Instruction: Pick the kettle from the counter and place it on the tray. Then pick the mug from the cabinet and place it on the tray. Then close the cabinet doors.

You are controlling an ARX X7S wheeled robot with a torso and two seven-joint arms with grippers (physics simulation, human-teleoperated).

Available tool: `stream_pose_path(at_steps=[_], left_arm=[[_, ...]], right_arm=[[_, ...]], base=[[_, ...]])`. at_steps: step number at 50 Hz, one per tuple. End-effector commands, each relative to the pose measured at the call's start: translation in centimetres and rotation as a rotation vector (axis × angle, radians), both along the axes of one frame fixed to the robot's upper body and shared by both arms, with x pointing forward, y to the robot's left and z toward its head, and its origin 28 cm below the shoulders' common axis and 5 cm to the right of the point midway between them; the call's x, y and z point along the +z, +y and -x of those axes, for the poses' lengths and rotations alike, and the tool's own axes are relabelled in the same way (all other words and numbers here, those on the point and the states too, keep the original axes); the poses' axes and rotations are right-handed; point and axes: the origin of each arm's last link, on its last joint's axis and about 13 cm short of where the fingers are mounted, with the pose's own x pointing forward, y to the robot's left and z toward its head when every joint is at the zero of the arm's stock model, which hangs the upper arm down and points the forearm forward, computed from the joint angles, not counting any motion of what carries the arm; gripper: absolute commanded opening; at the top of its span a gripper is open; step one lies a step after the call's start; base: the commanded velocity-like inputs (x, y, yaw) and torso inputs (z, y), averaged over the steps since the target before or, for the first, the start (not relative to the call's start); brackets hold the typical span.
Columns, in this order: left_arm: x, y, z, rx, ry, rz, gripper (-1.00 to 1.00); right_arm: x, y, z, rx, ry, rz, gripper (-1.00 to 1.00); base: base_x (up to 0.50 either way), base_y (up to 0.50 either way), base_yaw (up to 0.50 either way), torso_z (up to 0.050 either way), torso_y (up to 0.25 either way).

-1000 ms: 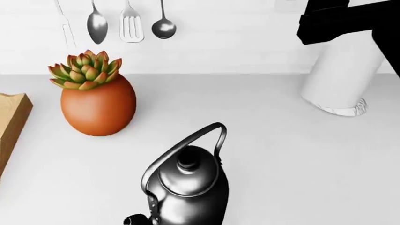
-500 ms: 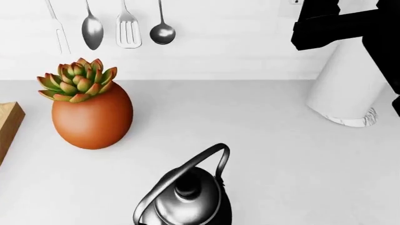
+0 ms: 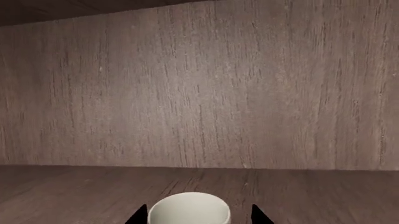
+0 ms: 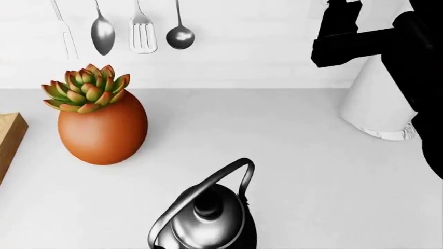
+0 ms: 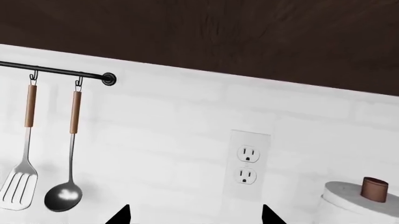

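The kettle (image 4: 207, 220), glossy dark metal with an arched handle, stands on the white counter (image 4: 298, 171) at the bottom middle of the head view. The light wooden tray (image 4: 8, 136) shows only as a corner at the left edge. In the left wrist view the off-white mug (image 3: 188, 211) stands on the dark wood cabinet shelf (image 3: 74, 196), between the tips of my open left gripper (image 3: 199, 217). The fingers flank it and a gap shows on one side. My right gripper (image 5: 194, 217) is open and empty, raised and facing the white wall. Its arm (image 4: 415, 62) fills the head view's top right.
An orange egg-shaped plant pot (image 4: 101, 132) stands left of the kettle. Utensils (image 4: 142, 31) hang on a wall rail. A paper towel roll (image 4: 377, 104) stands at the back right, partly behind my right arm. A wall outlet (image 5: 247, 163) is ahead of my right gripper.
The head view first tilted, so the kettle and pot slid lower in frame. My right arm has moved left and covers more of the paper towel roll.
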Motion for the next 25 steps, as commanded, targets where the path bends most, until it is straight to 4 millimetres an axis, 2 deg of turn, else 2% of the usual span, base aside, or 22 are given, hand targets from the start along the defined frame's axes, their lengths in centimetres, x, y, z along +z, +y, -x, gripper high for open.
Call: stream_pose_path(at_steps=[1,15,25], left_arm=[[-4.4,1.4,-3.4,0.05,0.236,0.082,-1.0],[-4.9,1.7,-3.7,0.052,0.26,0.116,-1.0],[-1.3,2.1,-1.8,0.045,0.049,0.107,-1.0]], right_arm=[[-0.3,0.1,-0.3,0.002,0.0,0.003,1.0],[-0.4,0.2,-0.4,0.005,0.003,0.004,1.0],[-0.5,0.4,-0.4,0.01,0.004,0.007,1.0]], base=[[0.0,0.0,0.0,0.0,0.0],[0.0,0.0,0.0,0.0,0.0],[0.0,0.0,0.0,0.0,0.0]])
